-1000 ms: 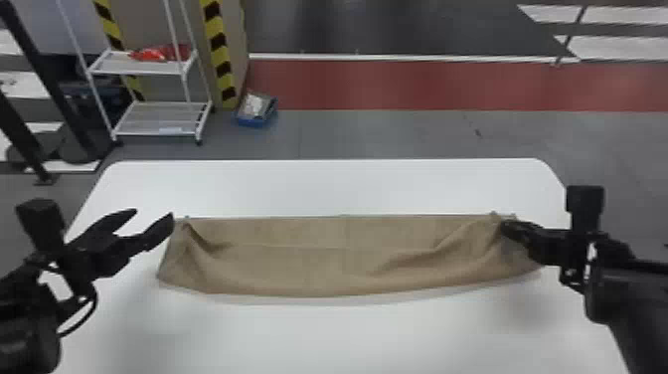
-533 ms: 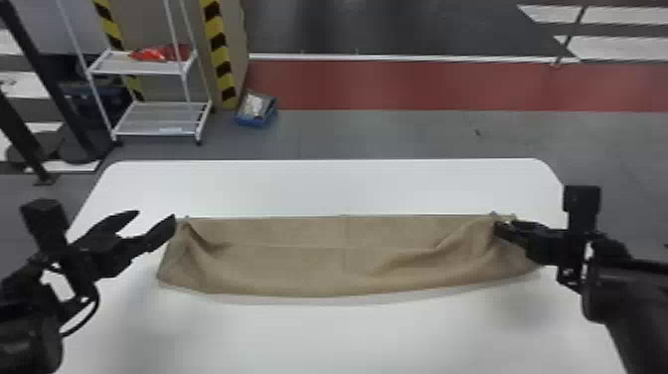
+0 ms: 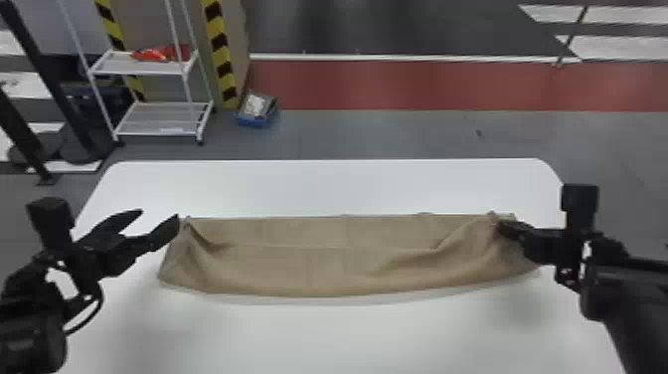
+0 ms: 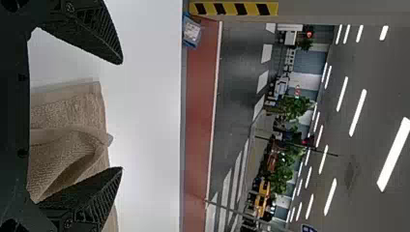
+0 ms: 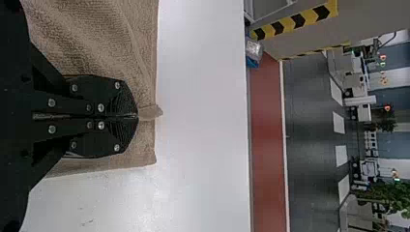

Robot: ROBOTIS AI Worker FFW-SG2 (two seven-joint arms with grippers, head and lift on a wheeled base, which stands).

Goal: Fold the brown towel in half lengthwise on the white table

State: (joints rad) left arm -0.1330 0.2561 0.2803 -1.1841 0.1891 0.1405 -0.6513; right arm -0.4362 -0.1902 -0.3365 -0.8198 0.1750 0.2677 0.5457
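"What's moved?"

"In the head view, the left hand and right hand have both edged slightly inward since a second ago. The brown towel has kept its place: a long, creased strip across the white table."

"And each hand?"

"The left one is spread, released, with one fingertip right by the towel's far left corner; whether they touch, I can't tell. The right one is at the towel's far edge, near its right end."

"Left wrist view?"

"The left hand has its fingers well apart, a raised fold of towel between them."

"Right wrist view?"

"There the right hand is clenched, gripping the towel near a corner, a little tuft of cloth poking past the fingertips. Bare tabletop lies beyond the edge."
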